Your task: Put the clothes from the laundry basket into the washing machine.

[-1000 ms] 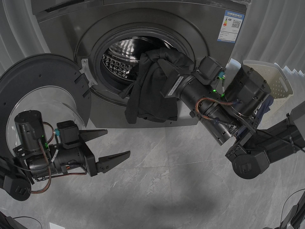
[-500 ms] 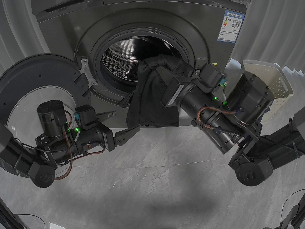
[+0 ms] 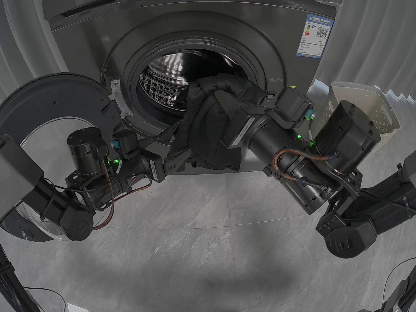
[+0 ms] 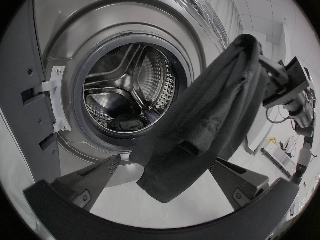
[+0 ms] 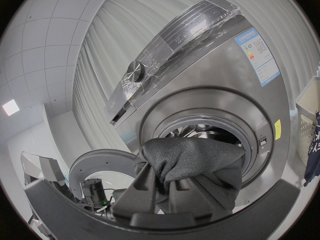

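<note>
- Underfoot, a grey marbled floor (image 3: pixel 208 239) runs up to the washing machine (image 3: pixel 86 40), with pale pleated curtains (image 3: pixel 377 35) behind it.
- Its round door (image 3: pixel 56 100) stands open on the robot's left, and a dark cloth (image 4: pixel 126 122) lies at the bottom of the steel drum (image 4: pixel 146 74).
- The right gripper (image 5: pixel 165 180) is clamped on a black garment (image 3: pixel 208 122) at the drum's mouth.
- The left gripper (image 4: pixel 163 160) has its fingers spread, and the garment's hanging end lies between them.
- The white laundry basket (image 3: pixel 377 105) stands on the floor, right of the machine.
</note>
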